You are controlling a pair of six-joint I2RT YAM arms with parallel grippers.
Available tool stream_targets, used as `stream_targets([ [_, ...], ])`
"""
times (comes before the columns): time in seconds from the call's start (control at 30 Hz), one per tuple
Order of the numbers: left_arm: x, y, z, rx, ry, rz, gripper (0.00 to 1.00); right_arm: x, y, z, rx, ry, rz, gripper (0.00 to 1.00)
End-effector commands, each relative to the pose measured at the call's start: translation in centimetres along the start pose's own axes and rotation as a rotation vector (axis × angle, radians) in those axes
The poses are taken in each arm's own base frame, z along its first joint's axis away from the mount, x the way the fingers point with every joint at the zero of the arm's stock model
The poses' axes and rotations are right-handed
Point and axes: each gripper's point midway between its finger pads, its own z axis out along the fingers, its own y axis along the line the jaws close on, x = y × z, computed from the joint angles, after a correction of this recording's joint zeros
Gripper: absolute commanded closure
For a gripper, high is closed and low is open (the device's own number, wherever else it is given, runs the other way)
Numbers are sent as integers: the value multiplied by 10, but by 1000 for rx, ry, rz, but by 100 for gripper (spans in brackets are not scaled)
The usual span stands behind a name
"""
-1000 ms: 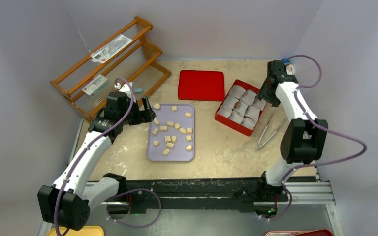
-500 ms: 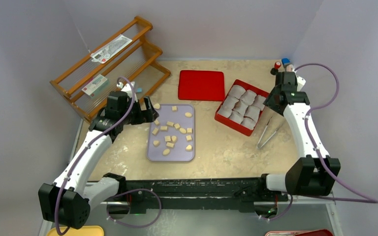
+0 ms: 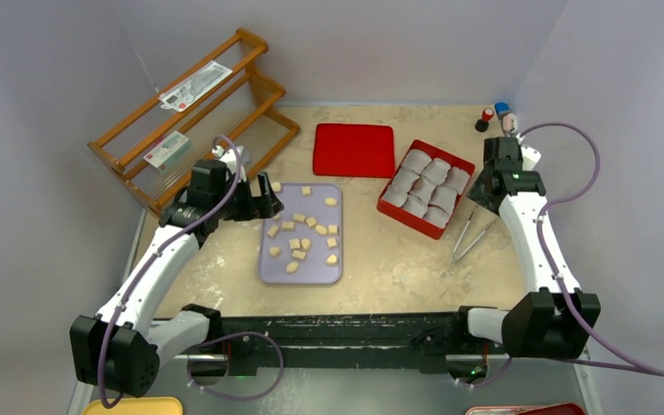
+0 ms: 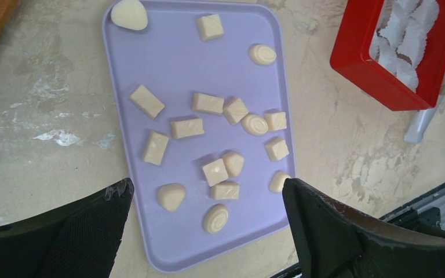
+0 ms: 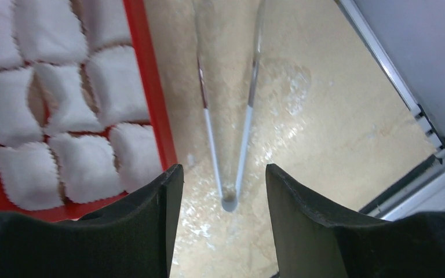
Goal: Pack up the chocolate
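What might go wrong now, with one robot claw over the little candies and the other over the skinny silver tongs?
1. The thin metal tweezers lie flat on the table, close to the red box. The open right gripper may bump the box or lose its hold on them.
2. The pale chocolate pieces sit crowded on the lilac tray. The open left gripper could knock neighbouring pieces aside.

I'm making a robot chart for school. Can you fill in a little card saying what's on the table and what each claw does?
chocolate: pale pieces on the purple tray
red box: white paper cups inside, no chocolate seen
red lid: lying flat beside box
tongs: lying right of box
left gripper: open, over tray
right gripper: open, over tongs
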Motion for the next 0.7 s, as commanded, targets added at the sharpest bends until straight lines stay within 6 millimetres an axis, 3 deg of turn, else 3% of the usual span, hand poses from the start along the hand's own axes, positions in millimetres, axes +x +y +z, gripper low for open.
stream_targets([
  [0.0,-5,9,-6,-60,-26,37,0,34,-20,2,67,100,-20,42],
  [0.13,-6,13,-8,-79,-42,39,0,55,-25,5,70,145,-22,29],
  [0.33,-8,14,-9,-85,-67,37,0,71,-27,10,65,183,-41,11],
  [0.67,-14,11,-7,-67,-111,26,0,80,-25,30,99,225,-82,9],
])
